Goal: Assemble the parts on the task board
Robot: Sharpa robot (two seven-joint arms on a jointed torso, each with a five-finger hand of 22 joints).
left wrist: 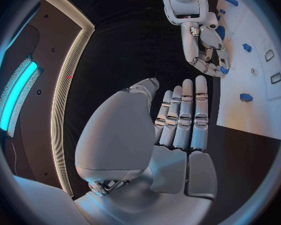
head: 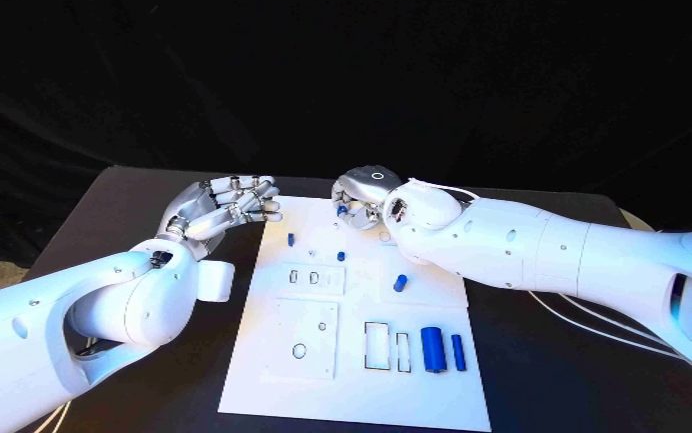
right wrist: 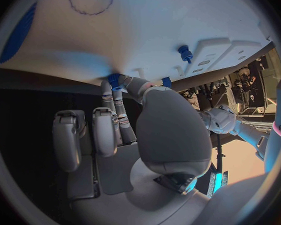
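Observation:
The white task board (head: 361, 373) lies in the middle of the black table. My right hand (head: 369, 197) hovers over the board's far edge and pinches a small blue part (head: 342, 210) between thumb and fingertip. The right wrist view shows that blue part (right wrist: 115, 79) right at the board's surface (right wrist: 153, 20). My left hand (head: 224, 209) is off the board's far left corner with its fingers straight and side by side, holding nothing. From the left wrist, the left hand (left wrist: 181, 120) faces the right hand (left wrist: 206, 47) and its blue part (left wrist: 223, 70).
Two small blue pegs (head: 291, 239) (head: 342, 255) stand on the board's far half, and a short blue piece (head: 401, 282) lies near the middle. A thick blue cylinder (head: 433, 349) and a slim blue rod (head: 459, 352) lie beside rectangular slots (head: 378, 345). Cables (head: 606, 328) trail on the table at the right.

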